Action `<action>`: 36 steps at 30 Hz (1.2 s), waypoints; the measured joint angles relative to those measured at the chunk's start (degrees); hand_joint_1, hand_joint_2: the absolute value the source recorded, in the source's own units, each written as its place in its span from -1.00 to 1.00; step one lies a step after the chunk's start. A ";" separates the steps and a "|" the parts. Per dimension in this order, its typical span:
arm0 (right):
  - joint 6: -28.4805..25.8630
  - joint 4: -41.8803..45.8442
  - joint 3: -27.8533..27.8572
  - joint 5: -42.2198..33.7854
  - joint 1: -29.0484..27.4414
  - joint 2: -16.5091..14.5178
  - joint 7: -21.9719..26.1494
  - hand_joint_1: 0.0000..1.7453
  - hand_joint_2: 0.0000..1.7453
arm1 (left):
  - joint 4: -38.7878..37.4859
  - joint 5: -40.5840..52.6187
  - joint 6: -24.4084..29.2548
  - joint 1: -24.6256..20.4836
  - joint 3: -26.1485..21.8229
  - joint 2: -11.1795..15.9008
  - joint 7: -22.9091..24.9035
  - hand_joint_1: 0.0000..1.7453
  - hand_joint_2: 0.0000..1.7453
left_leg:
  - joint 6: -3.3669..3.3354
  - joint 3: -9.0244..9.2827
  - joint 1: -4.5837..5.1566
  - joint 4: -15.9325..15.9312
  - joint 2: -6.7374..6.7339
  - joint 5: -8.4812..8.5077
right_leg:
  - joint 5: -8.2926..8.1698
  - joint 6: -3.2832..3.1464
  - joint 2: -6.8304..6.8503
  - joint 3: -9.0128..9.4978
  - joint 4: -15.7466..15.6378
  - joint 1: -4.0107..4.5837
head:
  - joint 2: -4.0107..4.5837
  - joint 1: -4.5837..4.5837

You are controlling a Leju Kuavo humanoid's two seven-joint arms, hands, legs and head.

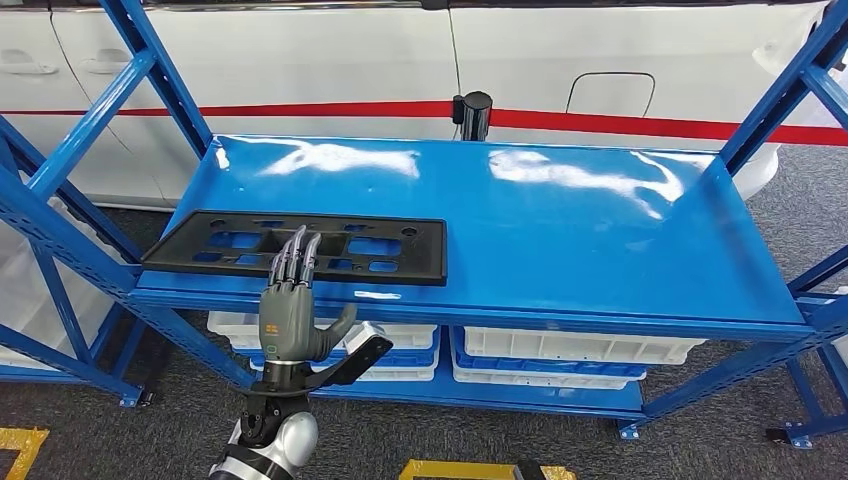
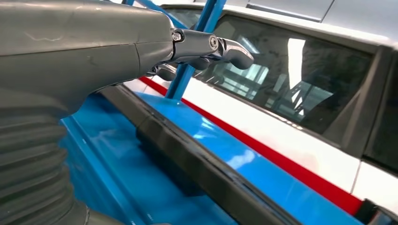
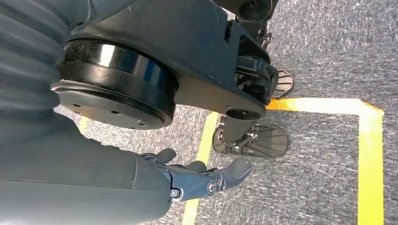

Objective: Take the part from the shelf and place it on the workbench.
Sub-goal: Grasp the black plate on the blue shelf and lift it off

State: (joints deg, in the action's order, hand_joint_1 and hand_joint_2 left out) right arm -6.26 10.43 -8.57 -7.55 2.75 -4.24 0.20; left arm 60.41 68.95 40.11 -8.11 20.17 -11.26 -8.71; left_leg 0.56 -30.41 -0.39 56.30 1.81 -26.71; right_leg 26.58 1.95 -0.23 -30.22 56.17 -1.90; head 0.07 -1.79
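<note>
a flat black plastic part point(image 1: 300, 246) with many cut-outs is seen lying on the blue shelf point(image 1: 560, 230), at its front left area, with the near edge of the part just at the front lip of the shelf. the left hand point(image 1: 290, 305) is raised in front of it, with the fingers point(image 1: 295, 255) stretched out straight and together over the near edge of the part and the thumb spread to the side; nothing is held, and whether the fingertips already touch the part cannot be told. the right hand point(image 3: 202, 178) is hanging beside the body above the grey floor, loosely open and empty. a risk is judged here: the part is wide and thin, so if it is gripped at one edge only, it can tilt, slip, or be pushed deeper onto the shelf. the blue diagonal brace point(image 1: 160, 70) and the left upright stand near, and the part can be knocked against them when it is pulled out. much free room is seen to the right on the shelf, and open space toward the robot.
</note>
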 joint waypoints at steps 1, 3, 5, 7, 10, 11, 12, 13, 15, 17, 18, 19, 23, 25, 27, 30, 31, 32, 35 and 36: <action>0.01 0.00 0.02 0.05 0.00 0.00 0.00 -1.00 1.00 | -0.24 0.03 0.00 -0.09 0.00 0.13 0.31 -1.00 1.00 | 0.00 0.00 0.00 0.00 0.00 0.00 | 0.00 0.00 0.00 0.00 0.00 0.00 | 0.00 0.00; 0.07 0.00 0.04 0.14 0.00 0.00 0.00 -1.00 1.00 | -0.66 0.10 0.00 -0.26 0.01 0.39 0.70 -1.00 1.00 | 0.00 0.00 0.00 0.00 0.00 0.00 | 0.00 0.00 0.00 0.00 0.00 0.00 | 0.00 0.00; 0.16 0.00 0.05 0.16 0.00 0.00 0.00 -1.00 1.00 | -1.07 0.25 -0.01 -0.44 0.03 0.62 0.87 -1.00 1.00 | 0.00 0.00 0.00 0.00 0.00 0.00 | 0.00 0.00 0.00 0.00 0.00 0.00 | 0.00 0.00; 0.26 0.00 0.07 0.18 0.00 0.01 0.00 -1.00 1.00 | -1.39 0.54 -0.04 -0.61 0.08 0.80 0.97 -1.00 1.00 | 0.00 0.00 0.00 0.00 0.00 0.00 | 0.00 0.00 0.00 0.00 0.00 0.00 | 0.00 0.00; 0.33 0.00 0.07 0.25 0.01 0.02 0.01 -1.00 1.00 | -1.91 0.80 -0.12 -0.95 0.19 0.92 1.48 -1.00 1.00 | 0.00 0.00 0.00 0.00 0.00 0.00 | 0.00 0.00 0.00 0.00 0.00 0.00 | 0.00 0.00; 0.33 0.00 0.08 0.27 0.01 0.02 0.02 -1.00 1.00 | -2.10 0.81 -0.14 -1.06 0.24 0.95 1.77 -1.00 1.00 | 0.00 0.00 0.00 0.00 0.00 0.00 | 0.00 0.00 0.00 0.00 0.00 0.00 | 0.00 0.00; 0.33 0.00 0.09 0.29 0.01 0.02 0.03 -1.00 1.00 | -2.28 0.82 -0.14 -1.15 0.27 0.99 2.04 -1.00 1.00 | 0.00 0.00 0.00 0.00 0.00 0.00 | 0.00 0.00 0.00 0.00 0.00 0.00 | 0.00 0.00; 0.33 0.00 0.11 0.31 0.01 0.02 0.05 -1.00 1.00 | -2.46 0.82 -0.15 -1.21 0.30 1.04 2.27 -1.00 1.00 | 0.00 0.00 0.00 0.00 0.00 0.00 | 0.00 0.00 0.00 0.00 0.00 0.00 | 0.00 0.00; 0.32 0.00 0.13 0.33 0.01 0.02 0.08 -1.00 1.00 | -2.81 0.83 -0.15 -1.30 0.32 1.15 2.55 -1.00 1.00 | 0.00 0.00 0.00 0.01 0.00 0.00 | 0.00 0.00 0.00 0.00 0.00 0.00 | 0.00 0.00; 0.32 0.00 0.13 0.42 0.01 0.03 0.09 -1.00 1.00 | -3.16 1.04 -0.14 -1.40 0.37 1.31 2.80 -1.00 1.00 | 0.00 0.00 0.00 0.01 0.00 0.00 | 0.00 0.00 0.00 0.00 0.00 0.00 | 0.00 0.00; 0.32 0.00 0.13 0.52 0.01 0.03 0.09 -1.00 1.00 | -3.38 1.35 -0.12 -1.52 0.41 1.40 3.02 -1.00 1.00 | 0.00 0.00 0.00 0.01 0.00 0.00 | 0.00 0.00 0.00 0.00 0.00 0.00 | 0.00 0.00; 0.32 0.00 0.13 0.68 0.01 0.04 0.09 -1.00 1.00 | -3.64 1.87 -0.09 -1.71 0.44 1.50 3.38 -1.00 1.00 | 0.00 0.00 0.00 0.01 0.00 0.00 | 0.00 0.00 0.00 0.00 0.00 0.00 | 0.00 0.00; 0.38 0.00 0.13 1.38 0.05 0.08 0.04 -1.00 1.00 | -5.37 3.90 -0.04 -3.43 0.45 2.08 5.20 -1.00 1.00 | -0.01 0.00 0.00 0.01 0.00 0.01 | 0.00 0.00 0.00 0.01 0.01 0.00 | 0.00 0.01; 0.42 0.00 0.13 1.73 0.13 0.09 -0.09 -1.00 1.00 | -6.66 4.29 -0.01 -4.59 0.26 2.43 5.68 -1.00 1.00 | -0.03 0.00 0.00 0.01 0.00 0.02 | -0.01 0.00 0.00 0.01 0.01 0.00 | 0.00 0.01; 0.47 0.00 0.13 2.18 0.30 0.09 -0.34 -1.00 1.00 | -7.95 5.29 0.03 -5.82 -0.25 2.78 6.10 -1.00 1.00 | -0.05 0.00 0.00 0.01 0.01 0.04 | -0.01 0.01 0.00 0.03 0.02 0.00 | 0.00 0.01; 0.59 0.00 0.13 2.95 0.71 0.09 -0.85 -1.00 1.00 | -10.17 7.29 0.07 -7.98 -1.83 3.16 6.26 -1.00 1.00 | -0.05 0.02 0.00 0.01 0.01 0.04 | -0.03 0.04 0.00 0.05 0.02 0.00 | 0.00 0.01; 0.66 0.00 0.13 3.19 0.85 0.09 -1.01 -1.00 1.00 | -10.98 7.67 0.07 -8.71 -2.54 3.26 6.02 -1.00 1.00 | -0.05 0.02 0.00 0.01 0.01 0.04 | -0.03 0.04 0.00 0.05 0.02 0.00 | 0.00 0.01; 0.74 0.00 0.13 3.38 0.98 0.09 -1.17 -1.00 1.00 | -11.80 7.91 0.07 -9.42 -3.34 3.34 5.70 -1.00 1.00 | -0.05 0.03 0.00 0.01 0.01 0.05 | -0.04 0.04 0.00 0.06 0.02 0.00 | 0.00 0.01; 0.96 0.00 0.12 3.85 1.31 0.09 -1.47 -1.00 1.00 | -13.88 8.15 0.08 -11.14 -5.81 3.41 4.63 -1.00 1.00 | -0.06 0.05 0.00 0.01 0.01 0.06 | -0.04 0.05 0.00 0.08 0.02 0.00 | 0.00 0.00; 0.99 0.00 0.11 3.99 1.39 0.09 -1.53 -1.00 1.00 | -14.44 8.17 0.09 -11.60 -6.56 3.41 4.34 -1.00 1.00 | -0.07 0.06 0.00 0.01 0.01 0.06 | -0.04 0.05 0.00 0.09 0.02 0.00 | 0.00 0.00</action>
State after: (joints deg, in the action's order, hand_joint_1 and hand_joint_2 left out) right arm -5.27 10.43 -8.46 -3.55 4.14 -4.15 -1.33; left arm 45.96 77.12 40.20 -19.71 13.62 -7.85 -4.37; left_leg 0.50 -30.35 -0.39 56.31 1.82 -26.65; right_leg 26.54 2.00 -0.23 -30.13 56.20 -1.89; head 0.07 -1.79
